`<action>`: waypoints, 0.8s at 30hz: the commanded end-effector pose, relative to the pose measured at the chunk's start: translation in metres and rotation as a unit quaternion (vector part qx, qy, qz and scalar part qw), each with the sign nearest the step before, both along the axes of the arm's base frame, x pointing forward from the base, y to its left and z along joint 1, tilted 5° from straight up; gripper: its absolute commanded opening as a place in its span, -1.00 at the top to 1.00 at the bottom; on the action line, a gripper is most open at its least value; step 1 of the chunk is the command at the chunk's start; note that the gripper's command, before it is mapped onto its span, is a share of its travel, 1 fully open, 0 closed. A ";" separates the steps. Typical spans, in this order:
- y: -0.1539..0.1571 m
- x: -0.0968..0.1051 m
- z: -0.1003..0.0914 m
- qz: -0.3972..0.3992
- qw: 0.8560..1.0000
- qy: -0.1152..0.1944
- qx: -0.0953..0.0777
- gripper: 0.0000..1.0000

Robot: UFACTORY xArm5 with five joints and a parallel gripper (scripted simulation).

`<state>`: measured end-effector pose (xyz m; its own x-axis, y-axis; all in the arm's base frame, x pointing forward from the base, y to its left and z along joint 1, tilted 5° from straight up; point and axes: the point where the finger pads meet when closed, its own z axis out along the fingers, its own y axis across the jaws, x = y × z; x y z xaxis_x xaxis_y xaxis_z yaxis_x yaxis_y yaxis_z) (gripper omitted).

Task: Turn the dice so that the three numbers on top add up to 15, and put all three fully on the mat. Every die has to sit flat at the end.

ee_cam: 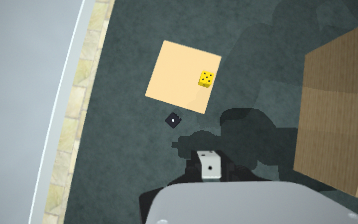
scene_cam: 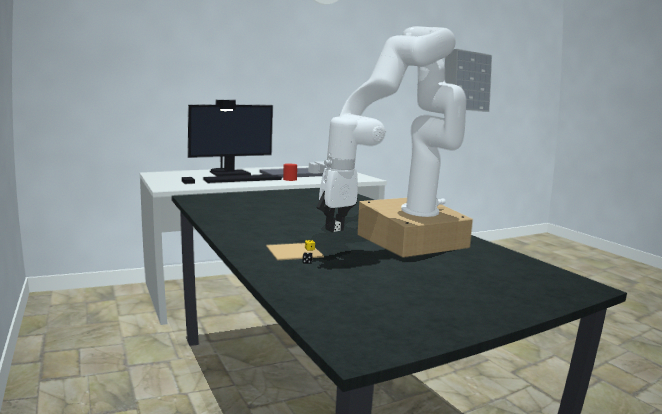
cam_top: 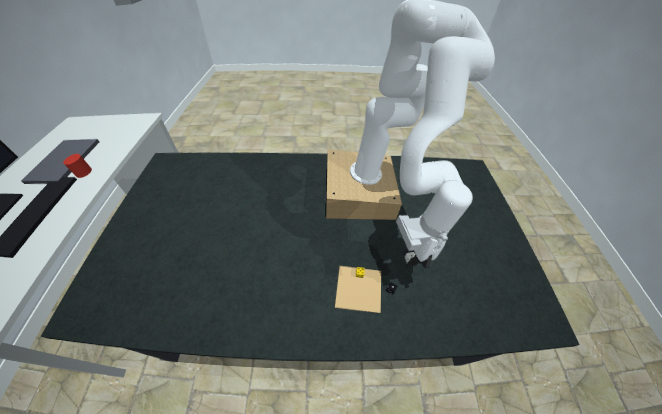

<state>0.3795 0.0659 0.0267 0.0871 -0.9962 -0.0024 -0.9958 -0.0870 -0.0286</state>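
Note:
My gripper (scene_cam: 335, 225) (ee_cam: 205, 161) is shut on the white die (cam_top: 409, 256) (scene_cam: 337, 226) (ee_cam: 210, 167) and holds it above the table, off the mat's side. One face with a single pip shows in the wrist view; I cannot tell which face points up. A yellow die (cam_top: 360, 272) (scene_cam: 310, 245) (ee_cam: 206, 78) sits flat on the tan mat (cam_top: 358, 297) (scene_cam: 285, 252) (ee_cam: 172, 75), close to its edge toward the base, five on top. A black die (cam_top: 391, 288) (scene_cam: 307, 258) (ee_cam: 173, 120) lies on the table just beside the mat, one on top.
The wooden base block (cam_top: 363, 209) (scene_cam: 382, 231) (ee_cam: 327, 115) under the arm stands behind the mat. The dark table (cam_top: 225, 300) (scene_cam: 425, 300) carries the mat. A white side desk (cam_top: 120, 132) (scene_cam: 165, 185) with a red cup (cam_top: 78, 166) (scene_cam: 290, 172) stands apart from the dice.

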 end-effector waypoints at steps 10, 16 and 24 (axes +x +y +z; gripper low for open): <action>0.000 0.003 0.003 -0.011 1.000 -0.002 0.001 0.58; 0.002 0.010 0.002 -0.070 0.998 -0.002 0.003 0.58; 0.006 0.029 0.002 -0.224 0.975 -0.001 0.007 0.58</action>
<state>0.4016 0.0708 0.0277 -0.2582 -0.9660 -0.0142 -0.9655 0.2585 -0.0305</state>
